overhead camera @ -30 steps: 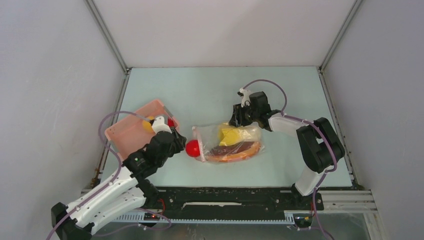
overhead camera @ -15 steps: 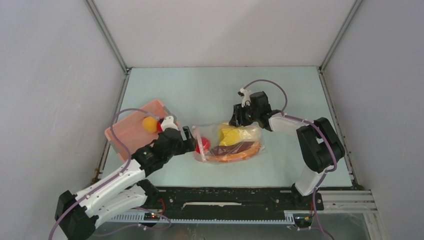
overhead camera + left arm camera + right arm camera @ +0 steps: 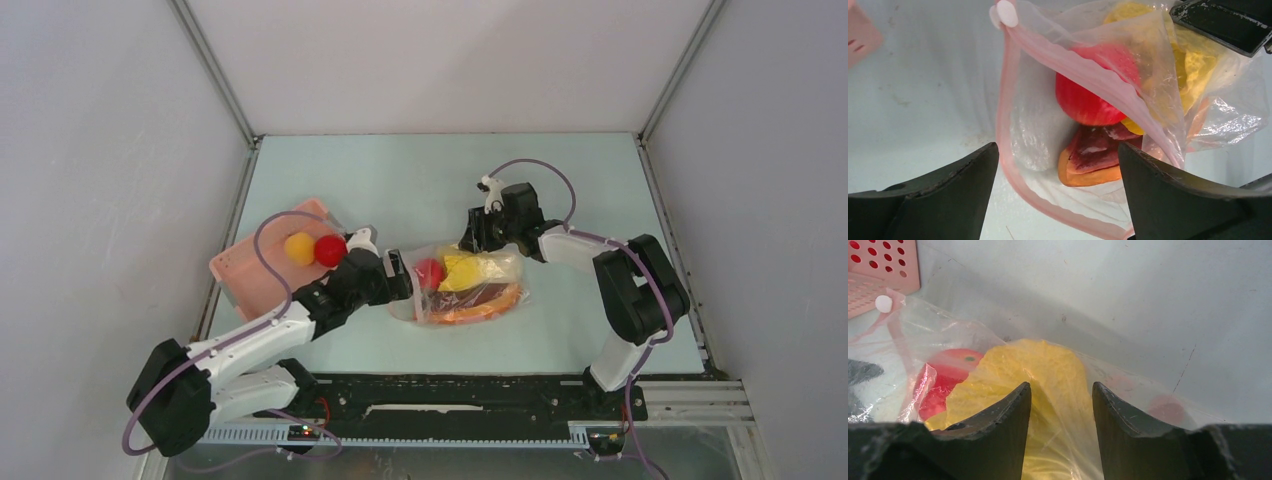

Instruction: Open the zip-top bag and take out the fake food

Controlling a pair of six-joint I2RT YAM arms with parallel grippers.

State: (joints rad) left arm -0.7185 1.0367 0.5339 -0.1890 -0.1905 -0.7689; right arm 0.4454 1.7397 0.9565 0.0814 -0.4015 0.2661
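With the right tool clamped on the zip-top bag, advance the left tool, jaws apart, around the red fruit

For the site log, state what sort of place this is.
Probably a lab robot test cell: a left arm and right arm bolted at a table's edge, plain grey walls closing it in, toy food in a zip-top bag.

top: overhead, whole table | wrists: close, opposite sides of zip-top bag
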